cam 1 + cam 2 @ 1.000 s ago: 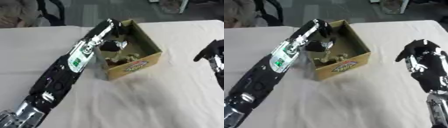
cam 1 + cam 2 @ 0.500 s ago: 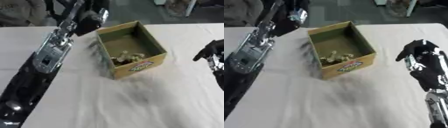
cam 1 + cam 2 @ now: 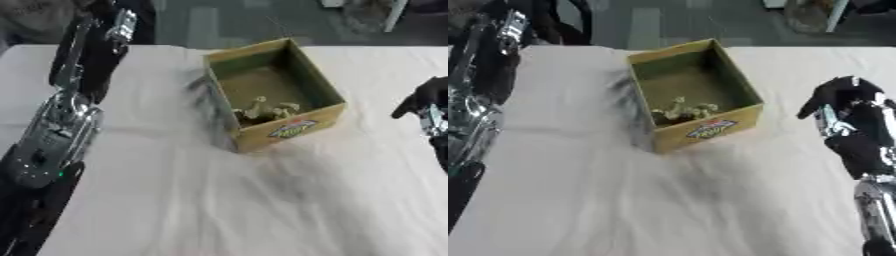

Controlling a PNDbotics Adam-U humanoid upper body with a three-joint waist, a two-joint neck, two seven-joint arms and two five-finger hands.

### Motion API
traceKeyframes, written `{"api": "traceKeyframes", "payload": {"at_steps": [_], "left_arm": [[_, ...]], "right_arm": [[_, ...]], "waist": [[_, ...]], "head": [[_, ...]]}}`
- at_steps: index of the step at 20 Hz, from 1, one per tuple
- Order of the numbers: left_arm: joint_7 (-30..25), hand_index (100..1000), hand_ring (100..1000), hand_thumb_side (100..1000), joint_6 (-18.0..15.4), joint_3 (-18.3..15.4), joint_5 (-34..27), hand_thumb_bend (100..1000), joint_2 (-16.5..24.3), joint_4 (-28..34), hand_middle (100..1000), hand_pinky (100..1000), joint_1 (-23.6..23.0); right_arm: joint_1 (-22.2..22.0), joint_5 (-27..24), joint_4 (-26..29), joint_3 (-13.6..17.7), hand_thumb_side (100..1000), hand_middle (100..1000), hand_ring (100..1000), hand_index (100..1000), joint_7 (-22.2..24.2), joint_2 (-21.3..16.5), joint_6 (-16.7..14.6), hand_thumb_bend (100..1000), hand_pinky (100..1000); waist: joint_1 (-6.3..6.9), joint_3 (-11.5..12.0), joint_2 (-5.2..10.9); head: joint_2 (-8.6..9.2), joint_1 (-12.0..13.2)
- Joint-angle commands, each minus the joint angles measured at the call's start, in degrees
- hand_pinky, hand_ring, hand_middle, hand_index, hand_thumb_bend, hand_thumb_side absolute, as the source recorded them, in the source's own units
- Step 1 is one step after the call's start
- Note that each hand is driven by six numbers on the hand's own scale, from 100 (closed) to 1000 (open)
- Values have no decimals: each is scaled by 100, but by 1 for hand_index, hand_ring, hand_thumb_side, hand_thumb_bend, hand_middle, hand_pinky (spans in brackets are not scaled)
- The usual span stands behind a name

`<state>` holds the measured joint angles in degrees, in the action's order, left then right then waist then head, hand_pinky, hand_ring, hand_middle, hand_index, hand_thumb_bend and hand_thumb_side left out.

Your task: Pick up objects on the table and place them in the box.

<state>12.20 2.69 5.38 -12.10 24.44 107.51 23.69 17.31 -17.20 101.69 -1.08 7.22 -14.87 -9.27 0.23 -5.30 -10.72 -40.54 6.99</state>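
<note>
Left eye view: your left arm has pulled back from the box, hand at the top left; pale pieces inside. Right hand idles, fingers relaxed.

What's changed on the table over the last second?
The left arm has pulled up and back out of the box, toward the table's far left edge. The pale objects remain in the box, which sits as before. The right hand stays idle at the right.
</note>
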Motion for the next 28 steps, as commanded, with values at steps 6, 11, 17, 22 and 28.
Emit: {"api": "traceKeyframes", "payload": {"at_steps": [6,11,17,22,28], "left_arm": [[429,639,485,681,-55,-282,-253,100,-203,316,475,555,-639],[485,627,475,699,-90,-298,-276,100,-397,344,466,546,-884],[466,605,467,712,-102,-213,-318,100,-565,274,458,539,-1067],[409,596,463,719,-104,-153,-317,100,-710,227,454,537,-1082],[386,593,461,722,-112,-125,-313,100,-795,200,452,537,-1128]], "right_arm": [[-61,48,20,96,133,433,463,517,-60,-144,-11,100,448],[-87,52,11,114,132,433,463,517,-71,-154,-16,100,448],[-125,66,-10,112,133,433,463,517,-65,-165,-16,100,448],[-133,68,-18,110,135,433,463,518,-55,-167,-20,100,448],[-139,72,-22,117,134,433,463,518,-57,-161,-23,100,448]], "waist": [[3,118,215],[-6,157,250],[-12,210,278],[-20,222,282],[-5,224,289]], "head": [[-182,74],[-196,158],[-287,149],[-324,54],[-352,23]]}}
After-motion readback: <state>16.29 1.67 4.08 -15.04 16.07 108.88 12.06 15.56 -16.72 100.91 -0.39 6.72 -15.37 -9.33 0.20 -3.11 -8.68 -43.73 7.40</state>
